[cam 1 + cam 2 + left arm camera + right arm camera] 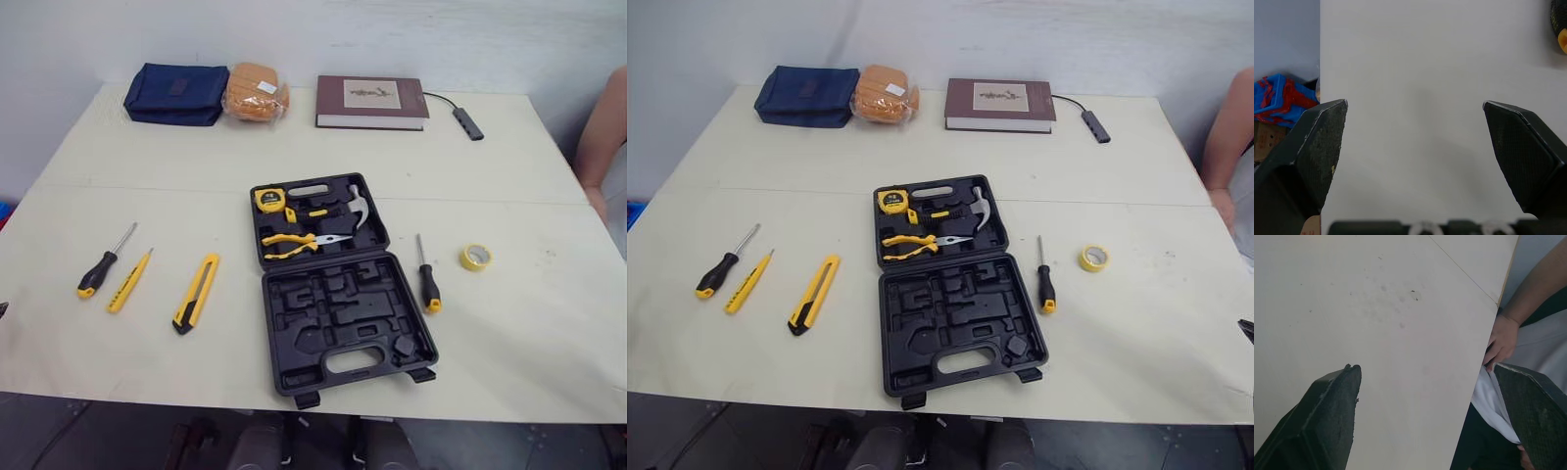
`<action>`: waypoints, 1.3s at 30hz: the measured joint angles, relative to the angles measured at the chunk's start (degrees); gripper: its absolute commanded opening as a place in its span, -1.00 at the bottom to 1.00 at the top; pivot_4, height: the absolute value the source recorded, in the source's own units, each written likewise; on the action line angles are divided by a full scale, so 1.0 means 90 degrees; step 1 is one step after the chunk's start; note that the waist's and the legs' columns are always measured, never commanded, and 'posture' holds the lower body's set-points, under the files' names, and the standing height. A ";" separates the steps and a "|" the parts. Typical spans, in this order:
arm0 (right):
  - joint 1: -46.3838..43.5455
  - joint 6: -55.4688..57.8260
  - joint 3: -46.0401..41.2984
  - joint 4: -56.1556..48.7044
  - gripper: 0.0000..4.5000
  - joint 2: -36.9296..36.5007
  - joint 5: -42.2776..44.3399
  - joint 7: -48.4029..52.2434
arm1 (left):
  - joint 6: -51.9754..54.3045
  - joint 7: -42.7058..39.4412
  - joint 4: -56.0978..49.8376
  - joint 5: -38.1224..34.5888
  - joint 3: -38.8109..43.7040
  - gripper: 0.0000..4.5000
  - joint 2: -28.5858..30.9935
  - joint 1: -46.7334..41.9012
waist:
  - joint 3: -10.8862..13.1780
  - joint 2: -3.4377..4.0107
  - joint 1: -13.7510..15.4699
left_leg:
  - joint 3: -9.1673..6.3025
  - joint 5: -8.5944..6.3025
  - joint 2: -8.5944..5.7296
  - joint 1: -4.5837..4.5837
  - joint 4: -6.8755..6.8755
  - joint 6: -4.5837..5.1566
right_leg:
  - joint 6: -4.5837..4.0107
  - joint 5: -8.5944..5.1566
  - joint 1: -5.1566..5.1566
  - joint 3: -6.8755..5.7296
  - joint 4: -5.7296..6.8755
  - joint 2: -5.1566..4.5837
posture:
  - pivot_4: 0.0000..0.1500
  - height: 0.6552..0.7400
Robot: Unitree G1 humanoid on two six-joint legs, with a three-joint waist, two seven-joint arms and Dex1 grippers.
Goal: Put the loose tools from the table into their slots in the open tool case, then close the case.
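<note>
The left gripper hangs over bare table with its two black fingers spread wide and nothing between them. Ahead of those fingers, out beyond one tip, shows the yellow butt of a black-handled screwdriver. Beyond the other tip the table edge gives way to a blue and red object lower down.

The right gripper is likewise wide open and empty. One of its fingers is above the tabletop and the other is out past the table's edge, where a person's hand lies just ahead of that tip.

The tool case lies open between the two grippers, well apart from both. Its far half holds a tape measure, a hammer and pliers; its near half (the one with the handle cut-out) shows bare moulded slots.

From the case toward the left fingers lie a utility knife, then a slim yellow screwdriver, then the black-handled screwdriver, nearest the fingers. Toward the right fingers a second screwdriver lies just beside the case, with a roll of yellow tape further out.

Far beyond both grippers, along the table's back edge, sit a blue pouch, an orange packet, a book and a small cabled hub.
</note>
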 measured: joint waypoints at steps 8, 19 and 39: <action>-0.0287 0.0013 0.0271 0.0007 1.00 0.0003 -0.0003 0.0033 | 0.0452 -0.0793 -0.0262 -0.0397 0.0066 0.99 -0.0168 -0.0303 | 0.0000 0.0001 0.0009 | 0.0003 -0.0001 0.0002 0.0005 0.0007 -0.0001 | 0.0000 0.0000 0.0000 0.0005 0.0014 0.0000 | 1.00 1.00; -0.0448 -0.0059 0.0333 0.0261 1.00 0.0059 -0.0004 0.0097 | 0.0582 -0.0876 -0.0473 -0.0445 0.0066 0.99 -0.0199 -0.0294 | 0.0000 -0.0001 0.0001 | 0.0018 -0.0006 0.0000 0.0007 0.0011 0.0009 | 0.0004 0.0003 0.0003 0.0003 0.0021 0.0013 | 1.00 1.00; -0.1852 -0.0584 0.1359 0.1002 1.00 0.0069 0.0296 0.0926 | 0.1146 -0.1244 -0.2433 -0.0946 0.0224 0.99 -0.0774 0.0095 | 0.0000 0.0000 -0.0052 | 0.0041 -0.0013 0.0007 0.0046 0.0011 0.0005 | 0.0003 0.0003 0.0017 0.0028 0.0019 -0.0006 | 1.00 1.00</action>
